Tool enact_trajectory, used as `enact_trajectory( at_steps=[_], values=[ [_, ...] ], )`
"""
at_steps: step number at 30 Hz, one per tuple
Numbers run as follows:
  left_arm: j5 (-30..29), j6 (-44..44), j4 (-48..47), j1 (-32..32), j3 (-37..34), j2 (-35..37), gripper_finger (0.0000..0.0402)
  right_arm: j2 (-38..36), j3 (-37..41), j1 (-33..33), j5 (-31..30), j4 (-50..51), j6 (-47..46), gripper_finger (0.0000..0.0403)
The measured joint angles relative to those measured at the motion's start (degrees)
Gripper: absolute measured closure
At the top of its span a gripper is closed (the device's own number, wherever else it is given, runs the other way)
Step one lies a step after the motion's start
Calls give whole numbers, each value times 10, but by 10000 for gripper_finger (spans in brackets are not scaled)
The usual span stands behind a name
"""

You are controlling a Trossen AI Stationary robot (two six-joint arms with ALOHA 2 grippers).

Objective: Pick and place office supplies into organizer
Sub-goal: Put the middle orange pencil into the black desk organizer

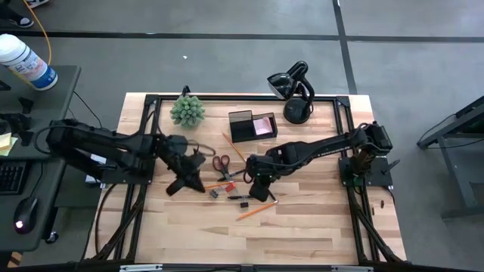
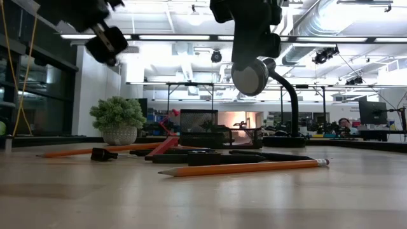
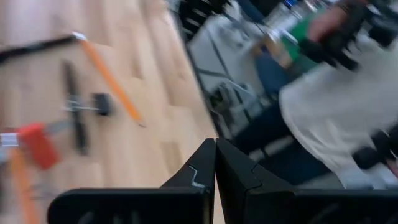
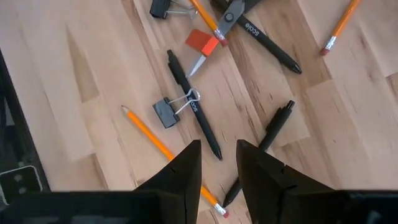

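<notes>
From above, the right pincer (image 1: pixel 259 181) hangs over the loose pile in the middle of the bench (image 1: pixel 302 234), with the red-handled scissors (image 1: pixel 221 163) just left of it and the organizer (image 1: pixel 252 125), a pink sticky-note pad (image 1: pixel 264 125) already inside, farther back; the left pincer (image 1: pixel 184 181) sits over the pile's left edge, so the two arms are near each other and could collide if both move inward. Level with the bench, an orange pencil (image 2: pixel 245 167) lies nearest, with dark pens behind it and the organizer (image 2: pixel 203 130) well beyond; both arms hang clear of the wood. The left wrist view shows its own fingers (image 3: pixel 198 174) pressed together and holding nothing, with a person seated past the bench edge, so a wide swing that way is a hazard. The right wrist view shows its fingers (image 4: pixel 186 165) partly spread and empty above a black pen (image 4: pixel 194 111), a binder clip (image 4: pixel 166 112) touching that pen and a second pencil (image 4: pixel 163 151) crossing beneath; in my judgement, coming down here risks pinching two items at once or dragging the clip along.
</notes>
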State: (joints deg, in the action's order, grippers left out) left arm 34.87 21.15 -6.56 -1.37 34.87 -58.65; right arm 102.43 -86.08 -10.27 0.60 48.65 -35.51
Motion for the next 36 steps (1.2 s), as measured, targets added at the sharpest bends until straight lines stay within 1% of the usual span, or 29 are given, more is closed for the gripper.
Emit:
enact_trajectory(
  at_steps=[4,7,9,11,13,19,21,23,27,29,31,34,36],
  values=[
    [-3,-13,0,49,0,0,401,0,0,-1,-8,0,-3,309],
    [-48,-13,1,74,0,0,401,0,0,-1,-19,0,-1,309],
    [-62,-30,1,87,0,-5,401,0,0,1,-18,-1,6,309],
    [-67,-61,-1,89,0,-9,401,0,0,5,-17,-2,11,309],
    [-84,-86,0,89,0,-9,401,0,0,11,-17,-5,10,309],
    [-136,-168,0,89,0,-9,401,0,0,26,-11,-5,-30,309],
    [-148,-217,1,89,0,-11,401,0,0,30,2,-4,-49,309],
    [-175,-266,0,89,0,-16,401,0,0,33,32,-2,-68,309],
    [-200,-324,10,89,0,-31,401,0,0,35,96,12,-67,309],
    [-200,-325,9,89,0,-41,401,0,0,35,111,35,-41,309],
    [-196,-310,9,89,0,-59,401,0,0,34,109,74,-17,309],
    [-190,-277,9,89,0,-89,401,0,0,34,68,132,12,308],
    [-199,-245,7,89,0,-113,401,0,0,34,48,162,35,304]
  ],
)
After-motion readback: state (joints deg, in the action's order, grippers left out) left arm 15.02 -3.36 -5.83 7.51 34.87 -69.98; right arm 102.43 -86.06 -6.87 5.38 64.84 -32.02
